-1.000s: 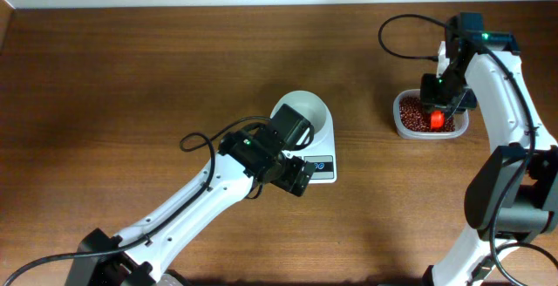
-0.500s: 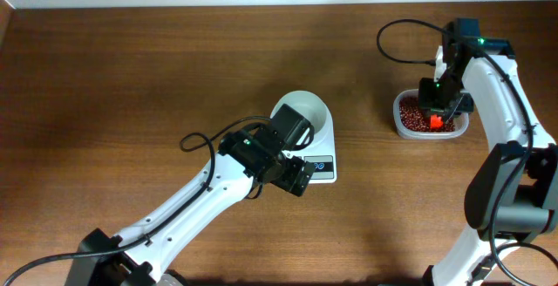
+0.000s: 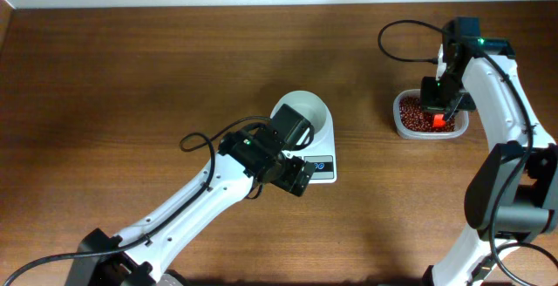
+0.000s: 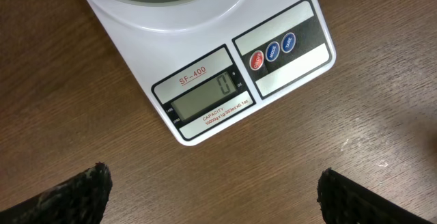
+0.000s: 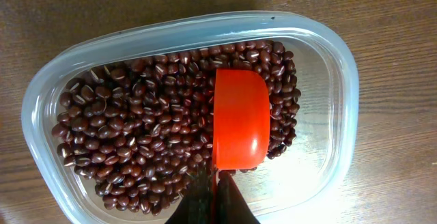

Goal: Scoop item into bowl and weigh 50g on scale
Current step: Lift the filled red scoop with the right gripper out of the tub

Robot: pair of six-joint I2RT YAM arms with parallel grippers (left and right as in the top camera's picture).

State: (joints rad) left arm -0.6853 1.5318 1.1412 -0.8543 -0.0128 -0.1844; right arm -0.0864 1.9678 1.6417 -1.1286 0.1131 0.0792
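Left pincer (image 4: 217, 195): jaws spread wide, nothing between them, hovering over bare table (image 3: 131, 77) just off the front edge of the scale (image 4: 205, 67). The scale sits about mid-table, white, its grey display (image 4: 208, 103) reading 0, with a row of round buttons (image 4: 272, 51) beside it: one red, two blue. The white bowl (image 3: 307, 112) stands on the scale's platform, behind the display. Well apart, toward the table's right edge and its far side, is a clear plastic container (image 5: 341, 115) with rounded corners. The dark red-brown beans (image 5: 136, 135) lie in it as a loose layer covering most of its floor. An orange-red scoop (image 5: 240, 118) rests with its head among the beans, right of the container's middle in the wrist view. Right pincer (image 5: 215, 207): closed tight on the scoop's thin handle, directly above the container.
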